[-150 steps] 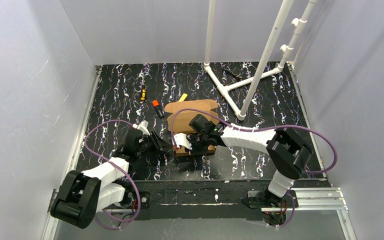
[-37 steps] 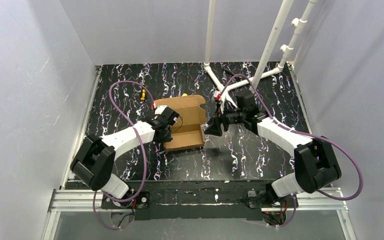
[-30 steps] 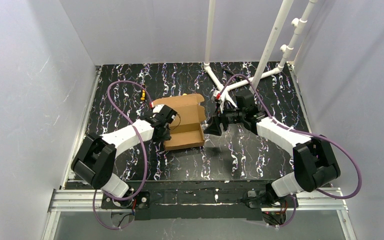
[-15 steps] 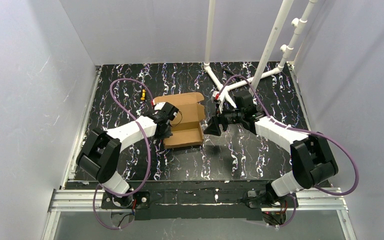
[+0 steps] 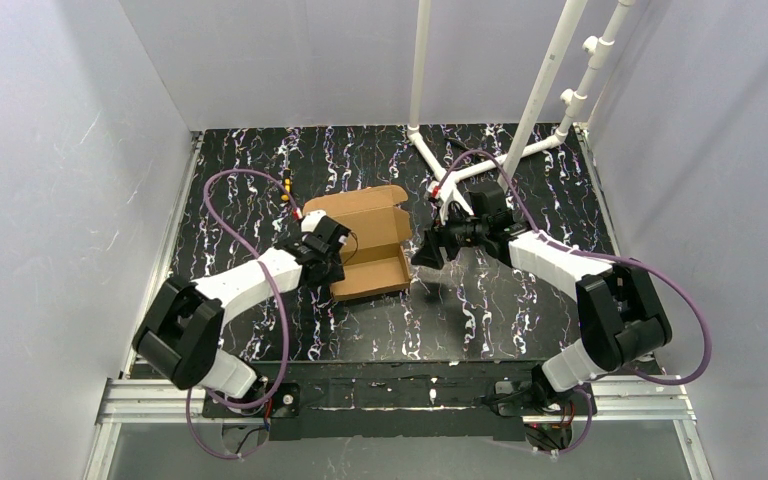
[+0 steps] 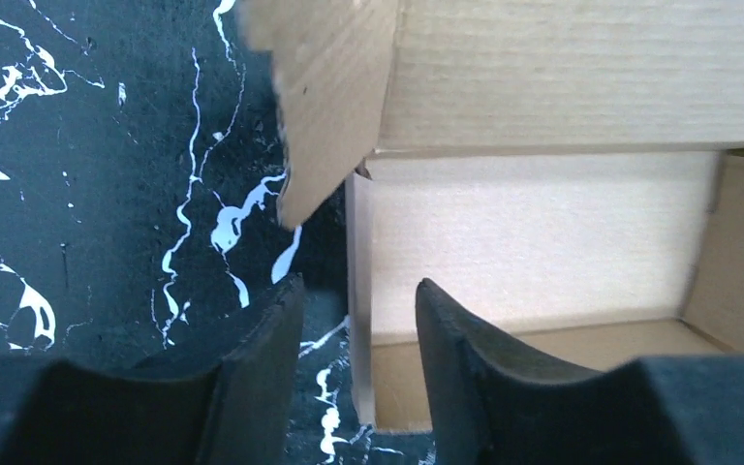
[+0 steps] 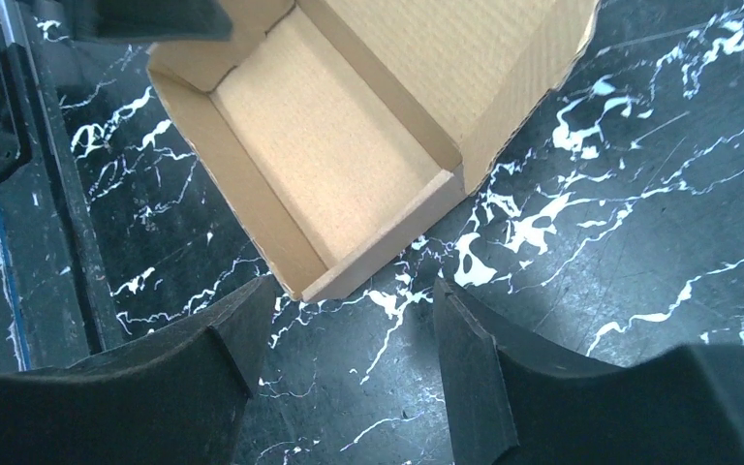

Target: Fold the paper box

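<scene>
The paper box [image 5: 378, 268] is a brown cardboard tray standing on the black marbled table, its lid [image 5: 358, 212] tilted up at the back. My left gripper [image 5: 332, 258] is at the tray's left wall. In the left wrist view it [image 6: 359, 286] is open, straddling that thin wall [image 6: 357, 242] with a gap on each side; a side flap [image 6: 329, 97] hangs above. My right gripper [image 5: 428, 251] hovers just right of the box, open and holding nothing. From the right wrist view the tray's inside [image 7: 329, 145] shows, its near corner just ahead of the right gripper [image 7: 354, 289].
A white pipe stand [image 5: 460, 180] rises at the back right, close behind the right arm. A small yellow-and-black tool lies left of the lid. White walls enclose the table on three sides.
The left gripper, shut on the tray's left wall half a second ago, has opened and let it go. The left arm shifted slightly. The box stays put; the right arm shifted slightly too.
</scene>
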Controlling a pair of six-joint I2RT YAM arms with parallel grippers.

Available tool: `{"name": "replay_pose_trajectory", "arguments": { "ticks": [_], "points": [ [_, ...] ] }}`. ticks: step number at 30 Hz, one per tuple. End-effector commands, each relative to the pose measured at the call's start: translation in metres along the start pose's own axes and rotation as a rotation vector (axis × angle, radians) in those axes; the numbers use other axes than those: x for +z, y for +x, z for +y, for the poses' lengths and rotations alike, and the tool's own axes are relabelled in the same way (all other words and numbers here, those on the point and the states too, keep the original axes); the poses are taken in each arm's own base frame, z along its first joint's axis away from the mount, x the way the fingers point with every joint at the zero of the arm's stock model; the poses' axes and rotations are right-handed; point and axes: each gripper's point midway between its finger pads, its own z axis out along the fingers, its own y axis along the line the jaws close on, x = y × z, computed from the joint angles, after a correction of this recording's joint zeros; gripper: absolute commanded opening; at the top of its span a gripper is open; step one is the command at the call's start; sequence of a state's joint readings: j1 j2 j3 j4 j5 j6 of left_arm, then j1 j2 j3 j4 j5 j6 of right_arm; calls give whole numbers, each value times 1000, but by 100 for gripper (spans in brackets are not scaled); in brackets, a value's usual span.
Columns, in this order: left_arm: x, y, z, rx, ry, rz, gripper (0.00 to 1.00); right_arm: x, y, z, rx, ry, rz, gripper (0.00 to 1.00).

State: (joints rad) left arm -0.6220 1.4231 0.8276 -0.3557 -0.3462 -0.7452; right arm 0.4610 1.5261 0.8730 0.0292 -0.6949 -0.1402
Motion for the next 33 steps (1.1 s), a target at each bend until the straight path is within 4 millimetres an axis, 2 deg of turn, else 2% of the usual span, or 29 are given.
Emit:
{"name": "replay_pose_trajectory", "arguments": {
  "ticks": [1, 6, 8, 9, 11, 15, 18, 20, 22, 25, 31, 33],
  "points": [
    [-29, -17, -8, -57, 119, -90, 50, 4, 1, -5, -14, 2, 9, 68],
    [-52, -14, -16, -39, 340, -157, 74, -6, 5, 10, -175, -97, 82, 66],
    [-58, -17, -14, -79, 436, -196, 81, -13, 4, 19, -270, -155, 100, 66],
    [-55, -12, -9, -100, 478, -199, 85, -17, 5, 25, -309, -185, 103, 66],
    [-64, -21, -16, -148, 637, -236, 91, -25, 7, 35, -400, -238, 106, 66],
    [-63, -35, -9, -165, 704, -284, 93, -35, 11, 54, -523, -352, 95, 68],
    [-63, -50, -10, -138, 728, -328, 97, -41, 20, 73, -717, -500, 91, 74],
    [-62, -60, -12, -115, 750, -349, 98, -40, 23, 82, -777, -567, 125, 75],
    [-60, -67, -14, -94, 766, -358, 98, -31, 22, 86, -770, -583, 170, 67],
    [-45, -71, -16, -84, 783, -326, 95, -8, 22, 96, -785, -578, 236, 51],
    [-19, -78, -19, -110, 795, -301, 74, 42, 29, 115, -840, -520, 331, 16],
    [-16, -81, -23, -102, 810, -297, 71, 56, 30, 117, -835, -492, 349, 9]
  ]
}}
